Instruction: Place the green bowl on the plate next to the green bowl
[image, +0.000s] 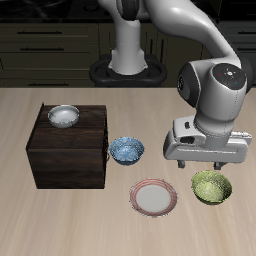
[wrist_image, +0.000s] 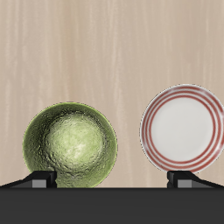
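While the claw (image: 192, 161) hangs open, the green bowl (image: 211, 186) and plate (image: 154, 197) rest on pale wood.

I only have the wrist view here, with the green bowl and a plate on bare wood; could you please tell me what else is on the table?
Observer: A blue-and-white patterned bowl sits on the table just behind the plate, outside your view.
Operator: Thank you. Is there anything larger nearby?
Observer: Yes, a dark wooden box stands beyond the blue bowl, with a silver-white bowl resting on top of it.
Operator: And where is the gripper relative to the green bowl?
Observer: The gripper hangs above the table just behind the green bowl, not touching it; its fingers hold nothing.
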